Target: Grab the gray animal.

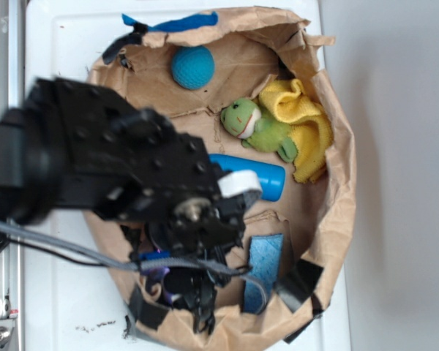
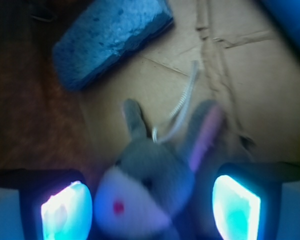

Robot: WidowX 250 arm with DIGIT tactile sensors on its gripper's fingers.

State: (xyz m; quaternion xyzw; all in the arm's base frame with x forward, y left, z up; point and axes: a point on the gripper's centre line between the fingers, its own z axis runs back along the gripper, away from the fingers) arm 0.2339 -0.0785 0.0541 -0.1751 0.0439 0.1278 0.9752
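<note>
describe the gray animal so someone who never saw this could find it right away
Look in the crumpled brown paper bowl, at the end under the black robot arm, near the blue sponge. There, between the open gripper fingers, lies the gray animal: a small plush bunny with pink-lined ears, whitish face and red nose, unlike the green frog.

Blurry, perhaps overexposed; blue-tinted wrist view.

The exterior view looks straight down from above at the torn brown paper bag [image 1: 329, 219] and the black robot arm [image 1: 117, 168]. The wrist view sits close over the bag floor, looking down between the gripper [image 2: 150, 207] fingers. Both views show the blue rectangular sponge [image 1: 265, 257] [image 2: 110, 37].
</note>
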